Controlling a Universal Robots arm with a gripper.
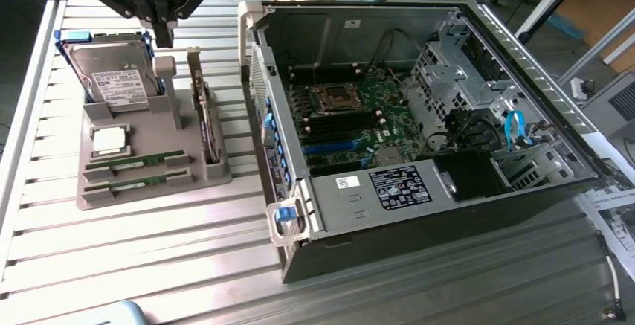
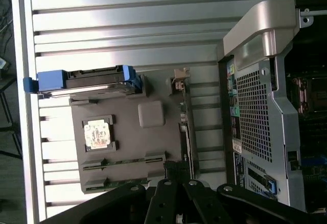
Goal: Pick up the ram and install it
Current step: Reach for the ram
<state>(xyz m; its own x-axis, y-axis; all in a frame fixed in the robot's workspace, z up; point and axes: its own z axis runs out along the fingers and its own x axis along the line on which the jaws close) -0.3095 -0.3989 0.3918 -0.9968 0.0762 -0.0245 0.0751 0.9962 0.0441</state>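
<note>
Two rams lie side by side in the slots of a grey holder tray (image 1: 109, 198): one ram (image 1: 136, 163) and its twin (image 1: 134, 184), both slim green sticks. In the wrist view they show edge-on, the first ram (image 2: 124, 161) and the second (image 2: 120, 184). My gripper (image 1: 162, 41) hangs high above the tray, on the side of the upright card, well clear of the rams. It looks shut and holds nothing. The wrist view has my gripper (image 2: 176, 167) over the tray's edge by the upright card.
The tray also carries a silver CPU chip (image 1: 109, 140) and an upright expansion card (image 1: 204, 124). To the exterior view's right lies the open computer case (image 1: 297, 213) with its motherboard (image 1: 347, 117) exposed. Everything rests on a slatted metal table (image 1: 149, 265).
</note>
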